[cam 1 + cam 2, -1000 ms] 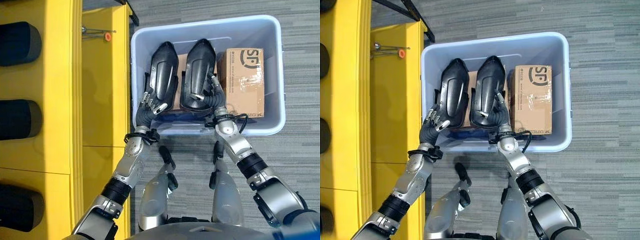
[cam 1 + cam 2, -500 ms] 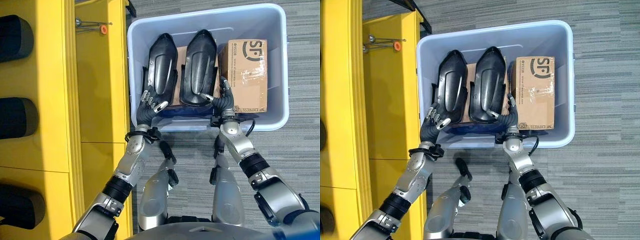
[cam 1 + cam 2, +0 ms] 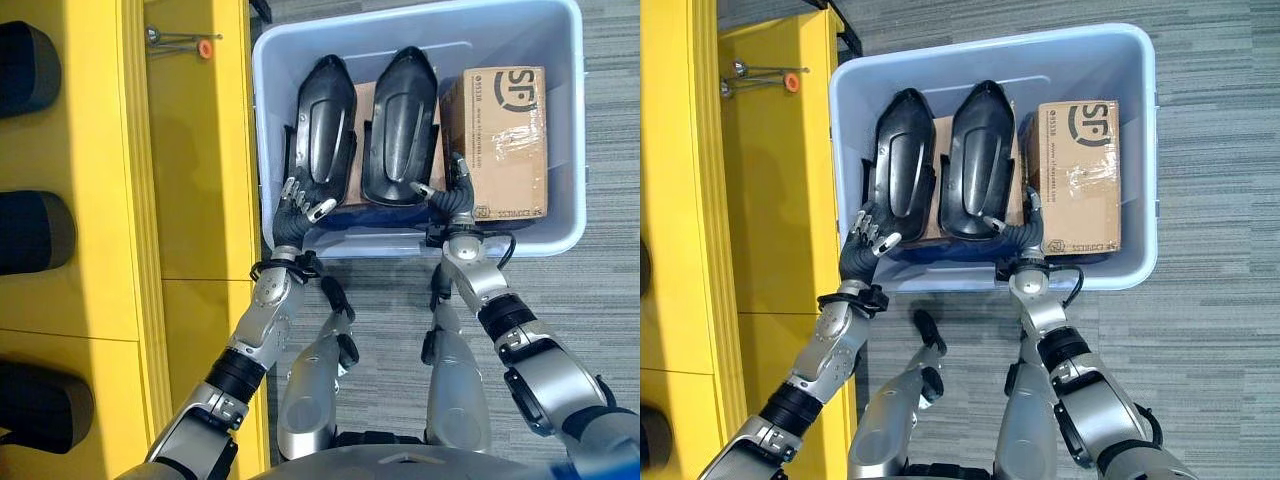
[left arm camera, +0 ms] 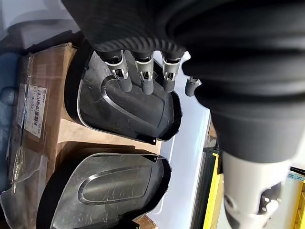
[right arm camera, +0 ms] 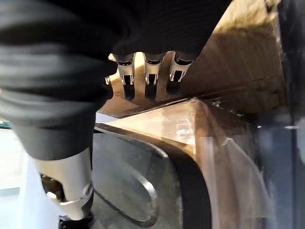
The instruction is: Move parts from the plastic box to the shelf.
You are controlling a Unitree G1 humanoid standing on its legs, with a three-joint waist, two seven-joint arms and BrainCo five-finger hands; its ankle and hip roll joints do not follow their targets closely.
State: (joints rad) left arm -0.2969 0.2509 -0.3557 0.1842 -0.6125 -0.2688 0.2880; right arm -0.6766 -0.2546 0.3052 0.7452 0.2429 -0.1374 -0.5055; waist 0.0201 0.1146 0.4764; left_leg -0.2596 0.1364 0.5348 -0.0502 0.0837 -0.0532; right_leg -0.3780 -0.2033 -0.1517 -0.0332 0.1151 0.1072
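Here I keep both hands loose-fingered, gripping nothing: left hand (image 3: pixel 297 207) by a black part (image 3: pixel 320 128), right hand (image 3: pixel 452 195) beside the box (image 3: pixel 496 140), ready to lift from the bin (image 3: pixel 262 120).

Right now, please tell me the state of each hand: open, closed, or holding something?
Left hand: open, fingers relaxed over the left black part, holding nothing.
Right hand: open, between the right black part and the cardboard box.

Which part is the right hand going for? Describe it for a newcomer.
Find the pale plastic box on the floor. Two black shell parts lie side by side inside; it is the one next to the cardboard carton, with the right hand at its near end.
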